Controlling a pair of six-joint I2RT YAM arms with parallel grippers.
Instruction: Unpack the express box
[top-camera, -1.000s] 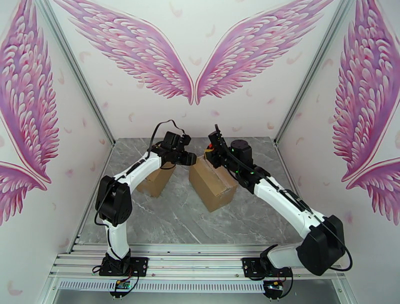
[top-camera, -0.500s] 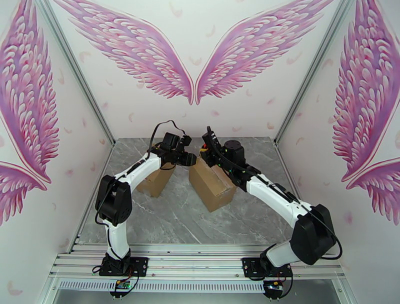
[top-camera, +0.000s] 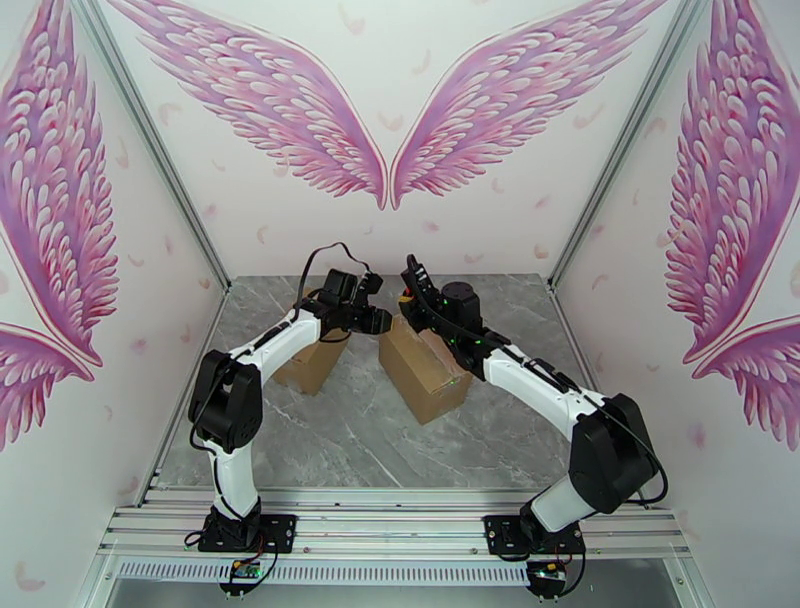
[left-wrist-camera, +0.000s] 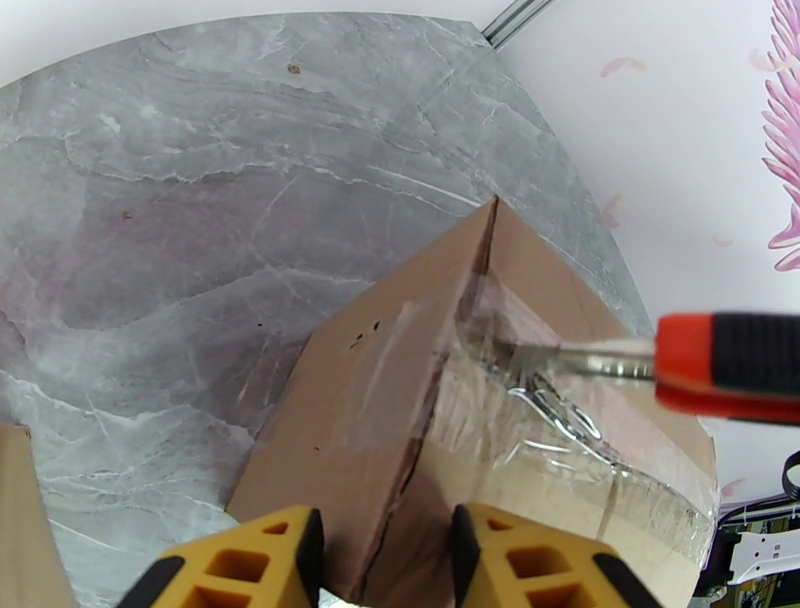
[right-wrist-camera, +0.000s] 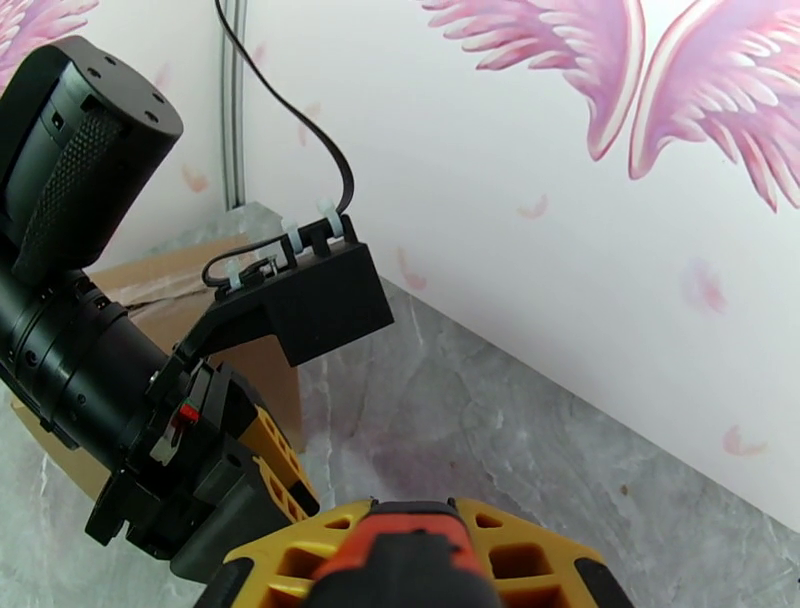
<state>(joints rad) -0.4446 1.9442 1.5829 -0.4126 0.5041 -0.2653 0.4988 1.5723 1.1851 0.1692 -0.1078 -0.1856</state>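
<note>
The express box (top-camera: 425, 372) is brown cardboard with clear tape on top and lies slanted mid-table. In the left wrist view the box (left-wrist-camera: 380, 400) has one corner edge between my left gripper's (left-wrist-camera: 385, 565) yellow fingers (left-wrist-camera: 260, 565), which sit close on either side of it. From above, the left gripper (top-camera: 380, 320) is at the box's far left corner. My right gripper (top-camera: 408, 290) is shut on a knife with a red and black handle (left-wrist-camera: 740, 365). The knife's blade (left-wrist-camera: 560, 358) lies on the tape near that corner. That handle (right-wrist-camera: 410, 550) also sits between the right fingers.
A second brown box (top-camera: 308, 368) lies under the left forearm, close to the left wall. The left wrist and its black camera mount (right-wrist-camera: 300, 300) are right in front of the right gripper. Open grey marble lies in front of the boxes.
The right arm has swung left and slightly back, carrying the knife to the box's far left corner. The left arm has hardly moved.
</note>
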